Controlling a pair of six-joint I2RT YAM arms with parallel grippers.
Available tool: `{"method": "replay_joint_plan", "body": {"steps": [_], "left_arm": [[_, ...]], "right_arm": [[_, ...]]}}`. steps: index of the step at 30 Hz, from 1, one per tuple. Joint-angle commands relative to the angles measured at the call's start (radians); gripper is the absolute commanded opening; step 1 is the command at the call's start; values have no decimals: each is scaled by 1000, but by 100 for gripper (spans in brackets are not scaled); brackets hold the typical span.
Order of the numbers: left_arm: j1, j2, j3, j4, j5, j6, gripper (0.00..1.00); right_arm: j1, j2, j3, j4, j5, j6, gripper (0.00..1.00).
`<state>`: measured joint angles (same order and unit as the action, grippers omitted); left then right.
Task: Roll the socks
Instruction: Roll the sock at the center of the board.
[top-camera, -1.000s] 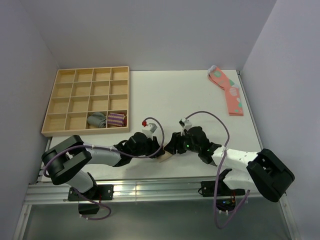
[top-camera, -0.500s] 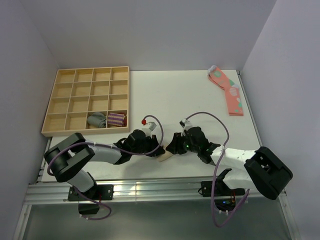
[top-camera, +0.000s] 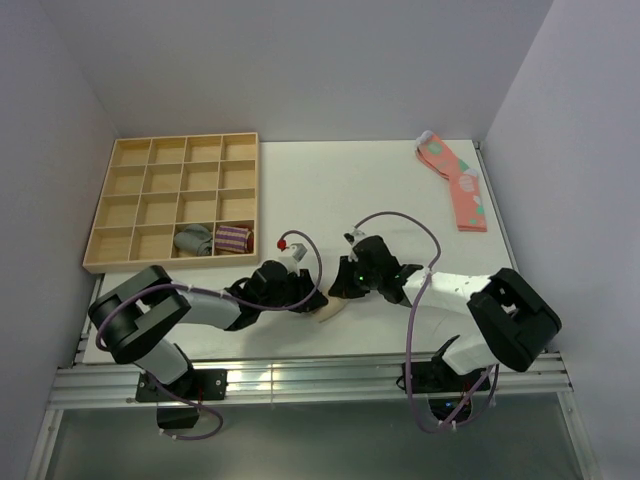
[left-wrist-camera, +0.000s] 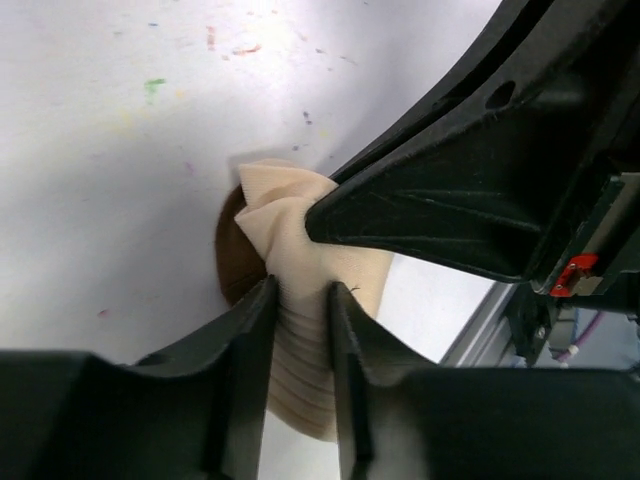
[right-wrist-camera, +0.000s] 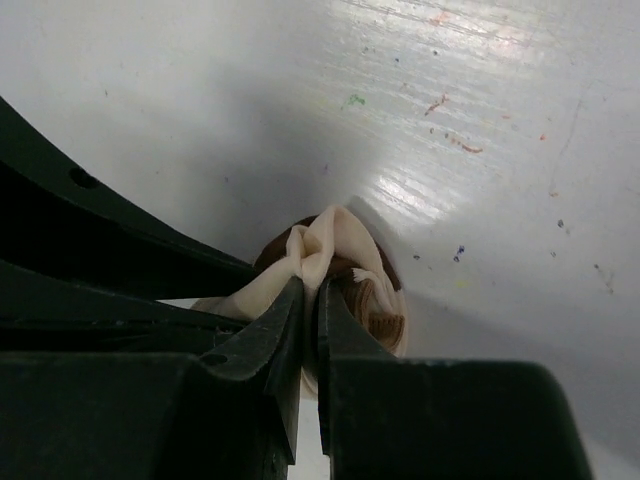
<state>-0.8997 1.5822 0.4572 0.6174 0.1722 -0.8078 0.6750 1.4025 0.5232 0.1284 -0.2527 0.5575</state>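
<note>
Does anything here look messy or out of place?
Mildly: the pink socks lie flat and unrolled at the far right corner of the table, far from the tray holding two rolled socks. The beige socks are crumpled.

Robotics lab, plain walled enclosure (top-camera: 300, 60), aluminium-railed table (top-camera: 330, 190)

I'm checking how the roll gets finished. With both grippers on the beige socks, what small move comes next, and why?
Probably the right gripper should draw its pinched fold over the bundle while the left gripper holds. The socks are bunched up, the right jaws pinch a loose beige fold, and the left jaws clamp the ribbed part.
</note>
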Motion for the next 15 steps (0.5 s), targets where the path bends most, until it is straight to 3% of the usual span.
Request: {"method": "replay_joint_plan", "body": {"steps": [1,3,15], "left_arm": [[-21,-42,-54,-140,-40,19,36],[-28,-77,-60,-162,-97,18,43],[-137,-264,-16,-318,-374,93,52]], "right_arm": [[-6,97,55,-147,69,-33,4],[-6,125,72,-151,50,-37,3],[-5,182,121,-196,61,-59,2]]}}
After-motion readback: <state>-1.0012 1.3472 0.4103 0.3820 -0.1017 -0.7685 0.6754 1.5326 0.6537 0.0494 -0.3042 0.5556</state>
